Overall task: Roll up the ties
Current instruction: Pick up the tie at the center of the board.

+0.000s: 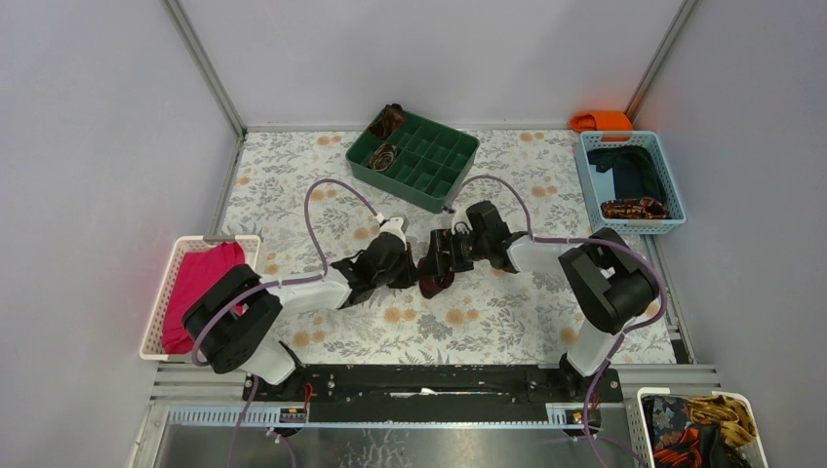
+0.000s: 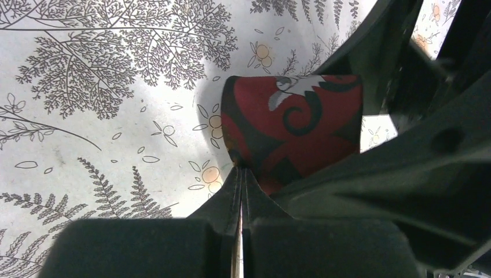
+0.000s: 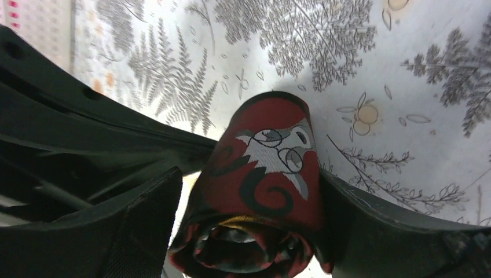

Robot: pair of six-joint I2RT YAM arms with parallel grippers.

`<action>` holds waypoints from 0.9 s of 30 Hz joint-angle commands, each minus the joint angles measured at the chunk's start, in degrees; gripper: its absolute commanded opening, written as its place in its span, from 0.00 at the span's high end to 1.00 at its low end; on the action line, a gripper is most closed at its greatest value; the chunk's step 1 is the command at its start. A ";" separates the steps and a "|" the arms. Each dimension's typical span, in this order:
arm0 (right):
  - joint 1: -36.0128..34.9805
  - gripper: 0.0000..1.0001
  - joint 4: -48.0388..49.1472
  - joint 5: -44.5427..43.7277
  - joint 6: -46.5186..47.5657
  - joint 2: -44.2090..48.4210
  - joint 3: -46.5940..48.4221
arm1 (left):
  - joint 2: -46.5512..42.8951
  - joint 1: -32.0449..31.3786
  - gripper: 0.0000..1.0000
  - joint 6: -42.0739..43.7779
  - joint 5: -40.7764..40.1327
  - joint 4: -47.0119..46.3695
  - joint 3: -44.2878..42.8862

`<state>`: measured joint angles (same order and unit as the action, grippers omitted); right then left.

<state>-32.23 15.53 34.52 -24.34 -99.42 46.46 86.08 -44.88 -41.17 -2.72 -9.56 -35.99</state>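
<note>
A tie (image 1: 435,276) rolled into a coil, dark red with black swirls and a grey-white motif, sits at the middle of the table where both arms meet. My left gripper (image 1: 417,269) is shut, its tips pinching the tie's edge. In the left wrist view the tie (image 2: 295,124) stands just beyond the closed left gripper (image 2: 241,171). My right gripper (image 1: 445,259) is open around the coil. In the right wrist view the coil (image 3: 269,179) lies inside the right gripper (image 3: 249,174). The right finger (image 3: 370,226) touches it. A lit gap separates it from the left finger (image 3: 133,226).
A green divided tray (image 1: 444,171) at the back holds coiled ties (image 1: 384,156). At the right stands a blue basket (image 1: 672,185) with dark cloth and a patterned tie (image 1: 634,207); an orange object (image 1: 602,120) lies behind it. A white basket (image 1: 168,292) holds pink cloth. Another basket (image 1: 649,409) is front right.
</note>
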 commanded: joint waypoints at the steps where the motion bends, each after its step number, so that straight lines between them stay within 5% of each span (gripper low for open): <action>1: -3.69 0.12 -6.88 -7.27 3.65 1.68 1.71 | -0.76 0.64 1.00 1.23 -0.21 -2.89 0.74; 6: -6.36 0.14 -6.99 -13.70 3.03 0.73 1.40 | 0.16 0.67 1.00 0.85 0.85 -3.59 0.66; 13: -7.86 0.39 -10.11 -20.47 2.86 0.44 3.28 | 0.69 0.66 1.00 0.41 2.11 -4.17 0.91; 16: -8.29 0.40 -11.04 -22.39 3.05 0.01 3.75 | 0.81 0.59 1.00 0.15 2.46 -4.57 1.22; 18: -8.90 0.55 -11.50 -23.86 2.95 -0.75 4.50 | 0.84 0.66 1.00 -0.03 3.45 -4.67 1.40; 21: -10.23 0.61 -13.43 -27.08 3.36 -1.90 6.08 | 0.20 0.63 1.00 -0.18 3.61 -4.10 2.00; 27: -12.38 1.00 -21.81 -35.90 4.61 -3.76 11.42 | -2.90 0.64 1.00 -0.93 -2.20 1.52 2.21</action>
<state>-43.13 1.56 9.02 -22.22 -101.10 54.54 86.06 -44.51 -41.50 -0.75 -10.28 -34.35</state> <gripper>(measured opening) 0.469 0.006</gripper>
